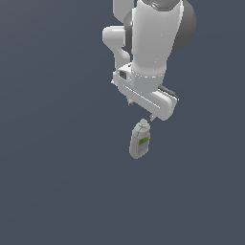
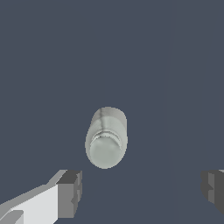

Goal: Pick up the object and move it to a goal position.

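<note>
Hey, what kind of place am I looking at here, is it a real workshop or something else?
Most likely a bare simulated test scene, not a real room. The dark grey surface is flat and featureless, the white arm looks rendered, and the only item is one small bottle below the open gripper.
</note>
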Controlling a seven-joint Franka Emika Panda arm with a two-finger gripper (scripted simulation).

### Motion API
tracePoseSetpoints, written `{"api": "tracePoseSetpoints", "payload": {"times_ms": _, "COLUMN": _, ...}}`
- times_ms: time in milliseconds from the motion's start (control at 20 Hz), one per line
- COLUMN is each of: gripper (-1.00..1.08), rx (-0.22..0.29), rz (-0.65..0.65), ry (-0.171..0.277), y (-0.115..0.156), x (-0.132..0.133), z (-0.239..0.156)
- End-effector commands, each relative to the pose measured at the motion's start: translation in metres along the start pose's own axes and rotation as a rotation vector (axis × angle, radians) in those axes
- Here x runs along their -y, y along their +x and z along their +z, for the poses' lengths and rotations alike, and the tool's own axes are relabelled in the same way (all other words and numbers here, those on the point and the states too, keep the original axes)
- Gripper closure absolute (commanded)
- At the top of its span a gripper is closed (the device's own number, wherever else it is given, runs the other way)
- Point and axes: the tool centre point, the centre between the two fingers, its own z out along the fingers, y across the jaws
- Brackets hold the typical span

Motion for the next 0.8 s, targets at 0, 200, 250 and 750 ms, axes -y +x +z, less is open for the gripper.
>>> {"api": "tracePoseSetpoints", "payload": {"times_ms": 0, "gripper": -0.92, "rx": -0.004, "rz": 0.054, "ry": 0.002, "y": 0.002, "x": 0.006, "z": 0.001}}
{"api": "tracePoseSetpoints", "payload": {"times_ms": 200, "gripper": -0.92, "rx": -0.009, "rz": 0.12, "ry": 0.006, "y": 0.003, "x": 0.013, "z": 0.003}}
{"api": "tracePoseSetpoints", "payload": {"times_ms": 250, "gripper": -0.92, "rx": -0.01, "rz": 0.134, "ry": 0.006, "y": 0.004, "x": 0.015, "z": 0.003}}
{"api": "tracePoseSetpoints", "payload": {"times_ms": 750, "gripper": -0.92, "rx": -0.015, "rz": 0.205, "ry": 0.01, "y": 0.005, "x": 0.022, "z": 0.005}}
